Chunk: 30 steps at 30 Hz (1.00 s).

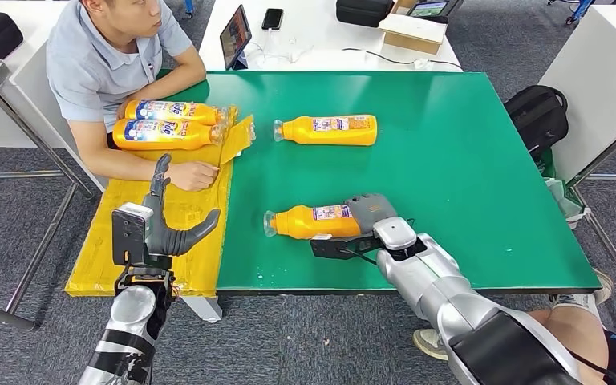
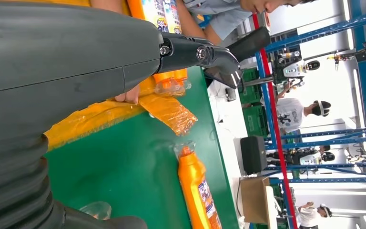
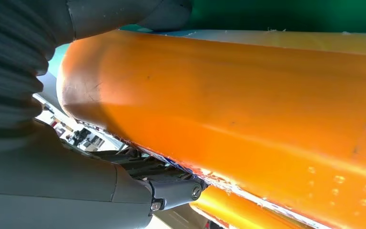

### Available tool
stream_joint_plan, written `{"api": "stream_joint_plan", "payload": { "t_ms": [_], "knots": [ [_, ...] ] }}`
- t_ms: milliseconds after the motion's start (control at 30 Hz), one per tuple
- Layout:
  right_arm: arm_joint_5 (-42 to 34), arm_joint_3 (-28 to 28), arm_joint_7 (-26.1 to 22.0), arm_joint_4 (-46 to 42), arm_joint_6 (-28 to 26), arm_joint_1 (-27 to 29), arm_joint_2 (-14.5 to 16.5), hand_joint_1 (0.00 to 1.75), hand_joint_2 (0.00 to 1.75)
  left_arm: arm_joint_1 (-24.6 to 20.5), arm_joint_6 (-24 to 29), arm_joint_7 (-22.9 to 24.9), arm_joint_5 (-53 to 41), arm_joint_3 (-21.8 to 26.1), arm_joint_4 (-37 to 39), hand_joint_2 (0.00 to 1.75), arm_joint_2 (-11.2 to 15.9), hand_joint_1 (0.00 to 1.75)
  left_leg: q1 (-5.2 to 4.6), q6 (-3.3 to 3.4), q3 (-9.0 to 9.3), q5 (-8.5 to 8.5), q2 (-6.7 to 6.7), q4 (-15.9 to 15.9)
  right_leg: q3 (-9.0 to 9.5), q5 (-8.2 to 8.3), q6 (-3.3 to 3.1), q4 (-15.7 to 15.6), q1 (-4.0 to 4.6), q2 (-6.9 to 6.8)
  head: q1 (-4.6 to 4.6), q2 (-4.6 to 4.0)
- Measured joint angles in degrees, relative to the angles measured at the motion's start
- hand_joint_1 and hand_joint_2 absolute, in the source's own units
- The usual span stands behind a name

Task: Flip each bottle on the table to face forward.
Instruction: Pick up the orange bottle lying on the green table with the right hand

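four orange plastic bottles lie on their sides in the head view: two side by side on the yellow plastic sheet [image 1: 128, 265] by the seated person [image 1: 104, 56], one far bottle [image 1: 329, 129] on the green table [image 1: 465, 176], and one near bottle [image 1: 313, 222] grasped at its base by the right hand [image 1: 357, 228]; the left hand [image 1: 164, 228] hovers released. in the left wrist view the far bottle [image 2: 199, 191] looks untouched, so the work is judged partway. in the right wrist view the fingers [image 3: 171, 191] clasp the orange body [image 3: 243, 109].

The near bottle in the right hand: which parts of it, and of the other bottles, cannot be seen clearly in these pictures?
- Near bottle: in the head view the right hand covers its base end; its underside faces the green table.
- Same bottle, right wrist view: too close, label cut off.
- Two bottles by the person: label text too small in the head view.
- Left hand: holds nothing.
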Motion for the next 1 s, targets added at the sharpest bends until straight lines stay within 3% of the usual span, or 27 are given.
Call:
{"api": "stream_joint_plan", "payload": {
  "t_ms": [467,533,633,800,933,1000],
  "knots": [
    [-1.37,0.96,-1.29,0.66,-0.07,-0.40,0.27,1.75,1.75,0.00,-0.02,-0.02,-0.02,0.28,0.05,1.75,0.00,0.00,0.00,0.00,-0.01,-0.01,0.00,0.00,-0.02,-0.01,0.00,-0.01,0.01,0.00,-0.01,0.00],
    [-5.27,0.44,-5.49,0.66,-0.56,-0.28,0.17,1.75,1.75,-0.01,-0.15,-0.27,0.01,0.28,0.13,1.75,0.00,0.00,0.00,0.00,-0.01,-0.01,0.01,0.00,-0.03,-0.01,0.00,-0.01,0.01,0.00,0.00,0.00],
    [-16.06,-2.65,-17.22,0.01,-2.38,1.29,0.06,1.75,1.75,-0.07,-0.49,-1.04,0.66,0.26,0.19,1.75,-0.01,0.00,0.00,0.00,-0.01,-0.01,0.00,0.00,-0.03,-0.01,0.00,-0.01,0.00,0.00,0.00,0.00],
    [-34.78,-10.63,-33.45,-9.01,-9.23,9.59,1.21,1.75,1.75,-0.20,-3.76,-1.26,7.30,-0.07,0.23,1.75,-0.30,0.00,0.00,0.00,-0.13,-0.01,-0.11,0.01,-0.11,-0.02,0.02,-0.01,0.01,-0.07,-0.02,0.00],
    [-49.15,-16.67,-36.93,-25.34,-22.72,18.38,2.54,1.75,1.75,-0.59,-7.67,1.92,14.19,-2.01,1.11,1.75,-1.20,0.00,0.00,0.00,-0.31,-0.01,-0.48,0.00,-0.18,-0.08,0.02,-0.01,0.00,-0.38,0.13,0.00],
    [-51.77,-17.94,-37.15,-30.08,-26.44,20.09,2.97,1.75,1.75,-0.36,-7.92,3.12,15.32,-3.12,1.97,1.75,-1.42,0.00,0.00,0.00,-0.35,-0.01,-0.46,0.00,-0.23,-0.08,0.02,-0.01,0.00,-0.40,0.16,0.00]
  ]
}}
